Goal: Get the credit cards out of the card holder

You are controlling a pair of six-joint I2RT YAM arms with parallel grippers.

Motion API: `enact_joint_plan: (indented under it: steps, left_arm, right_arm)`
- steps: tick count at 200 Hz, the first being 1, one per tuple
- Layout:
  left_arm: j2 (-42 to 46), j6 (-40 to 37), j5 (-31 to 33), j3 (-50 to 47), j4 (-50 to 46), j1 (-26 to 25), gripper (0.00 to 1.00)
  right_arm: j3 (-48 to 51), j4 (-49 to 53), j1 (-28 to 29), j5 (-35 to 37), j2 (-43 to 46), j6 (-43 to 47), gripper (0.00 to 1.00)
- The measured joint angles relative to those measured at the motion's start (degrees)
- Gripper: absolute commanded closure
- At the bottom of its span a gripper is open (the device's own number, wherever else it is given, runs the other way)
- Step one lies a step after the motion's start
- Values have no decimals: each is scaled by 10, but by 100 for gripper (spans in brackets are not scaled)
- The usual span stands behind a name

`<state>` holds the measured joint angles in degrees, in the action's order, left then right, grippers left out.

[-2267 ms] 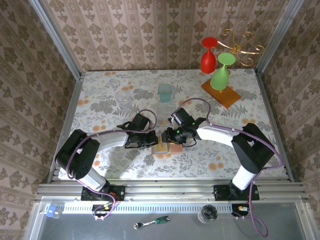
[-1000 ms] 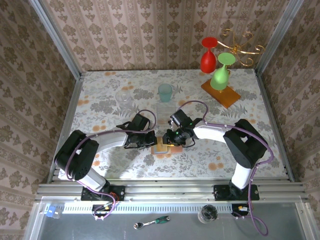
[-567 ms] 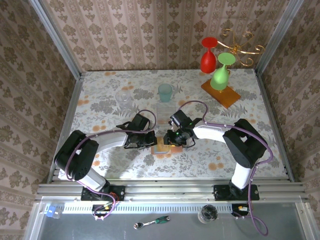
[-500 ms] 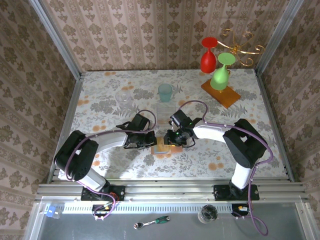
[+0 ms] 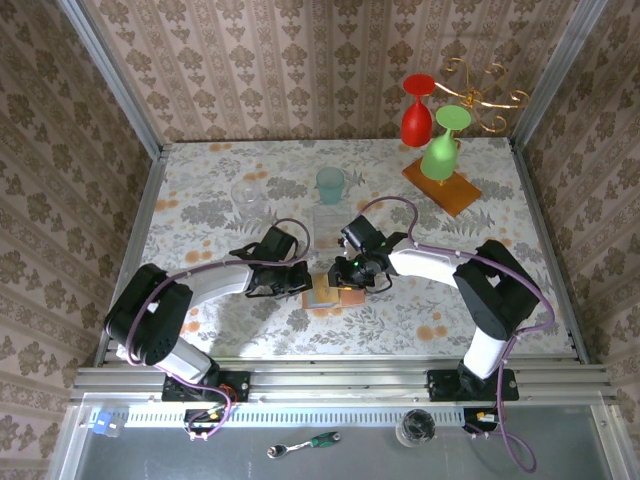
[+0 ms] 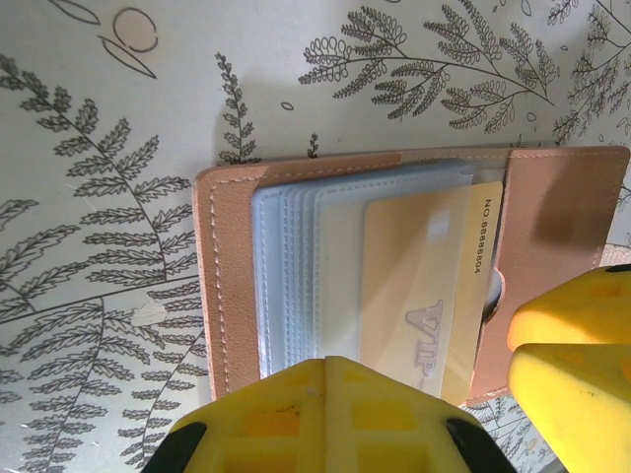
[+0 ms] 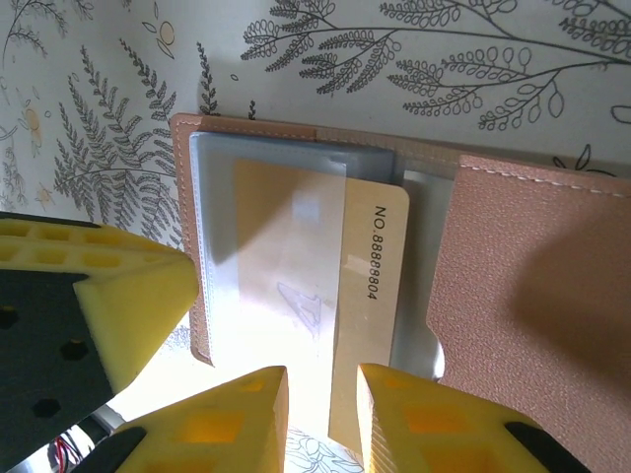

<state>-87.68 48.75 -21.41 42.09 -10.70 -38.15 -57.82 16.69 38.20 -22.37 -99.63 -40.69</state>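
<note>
Pull-out step: L jaws together, prob. pinning card holder (image 7: 532,296) to counter (image 7: 444,59); R jaws slightly apart at gold card (image 7: 370,296) edge. Next we pinch & slide it out.

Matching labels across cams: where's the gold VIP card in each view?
Top external: the gold card lies at table centre, between the two arm tips.
Left wrist: the card is right of centre, partly under clear sleeves, with its numbered end poking right.
Right wrist: the card is at centre, with its numbered strip bare on the right.
Shared landmark: the tan card holder under the card.
</note>
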Motion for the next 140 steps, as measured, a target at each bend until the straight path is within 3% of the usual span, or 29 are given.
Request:
enact_joint_plan:
  steps: [140]
  left_arm:
    - [-15, -2, -8, -1, 12, 0, 100]
  right_arm:
    - [0, -19, -6, -7, -21, 0, 73]
